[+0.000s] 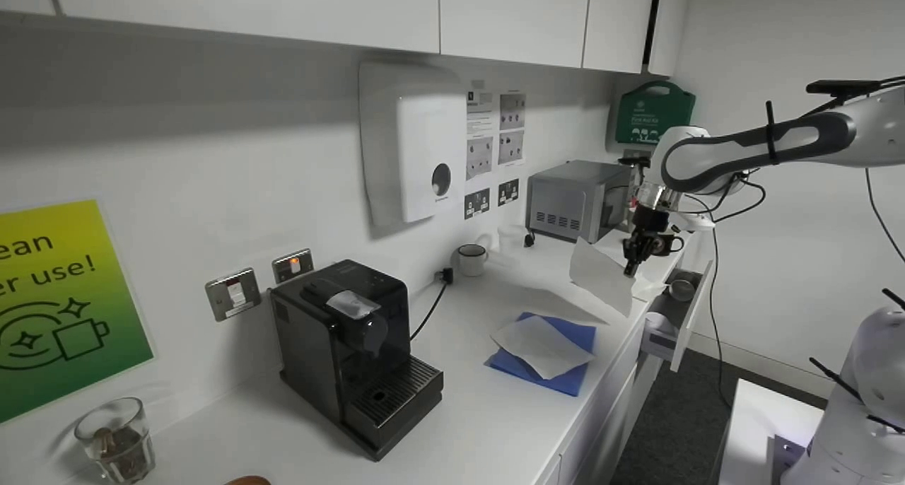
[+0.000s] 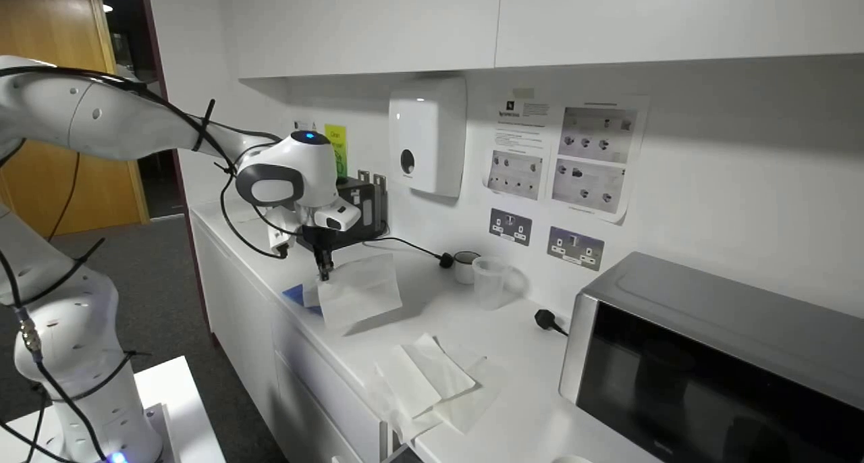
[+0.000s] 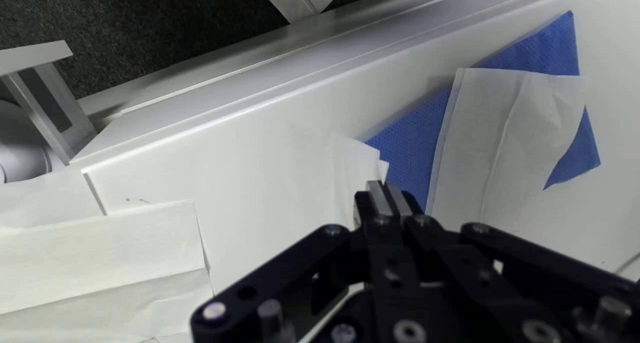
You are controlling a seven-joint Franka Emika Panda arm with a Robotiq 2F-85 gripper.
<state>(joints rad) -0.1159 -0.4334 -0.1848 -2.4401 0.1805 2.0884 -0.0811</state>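
My gripper (image 3: 383, 184) is shut on a white paper towel (image 2: 361, 291), pinching its edge between the fingertips. In both exterior views this sheet hangs tilted from the gripper (image 1: 630, 271), above the white counter (image 2: 351, 355). Only the sheet's corner stands out from the background in the wrist view. Beyond the fingertips in that view lies a blue cloth (image 3: 410, 143), with another white paper towel (image 3: 505, 133) spread across it. Several loose paper towels (image 2: 432, 382) lie overlapped near the counter's front edge, also at the left of the wrist view.
A black coffee machine (image 1: 346, 351) and a grey microwave (image 1: 576, 199) stand on the counter. Along the wall are a mug (image 1: 471, 261), a plastic cup (image 2: 490, 281) and a towel dispenser (image 1: 424, 145). An open drawer (image 1: 682, 319) juts out below the counter.
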